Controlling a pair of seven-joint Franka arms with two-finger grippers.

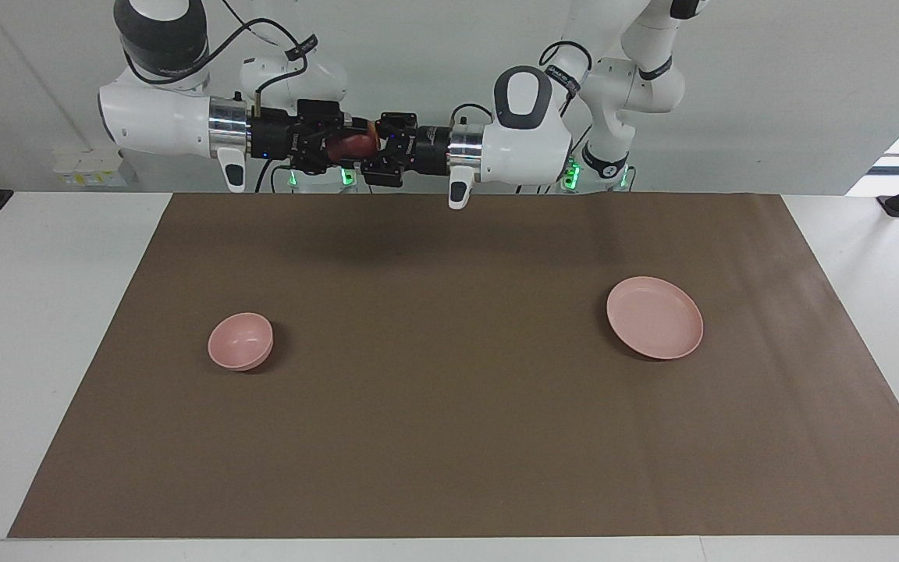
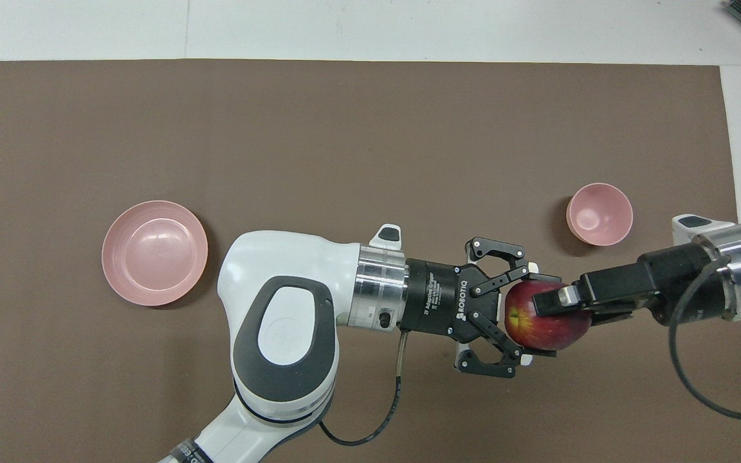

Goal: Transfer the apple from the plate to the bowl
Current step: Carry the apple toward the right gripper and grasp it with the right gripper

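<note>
A: Where is the apple (image 2: 547, 315) now?

B: It is hanging high in the air between both arms, above the brown mat (image 1: 449, 437), no longer on the plate (image 2: 154, 261). The left gripper (image 2: 520, 313) is clamping it. The right gripper (image 2: 554, 302) is reaching around it with its fingers wide apart, not yet squeezing, as far as I can judge.

A: What is worrying you?

B: If the left gripper is releasing before the right one is closing firmly, the apple is falling and rolling away. A round, smooth fruit is also slipping easily from a shallow hold. The bowl (image 2: 599, 213) is small, so a careless drop is bouncing out.
</note>
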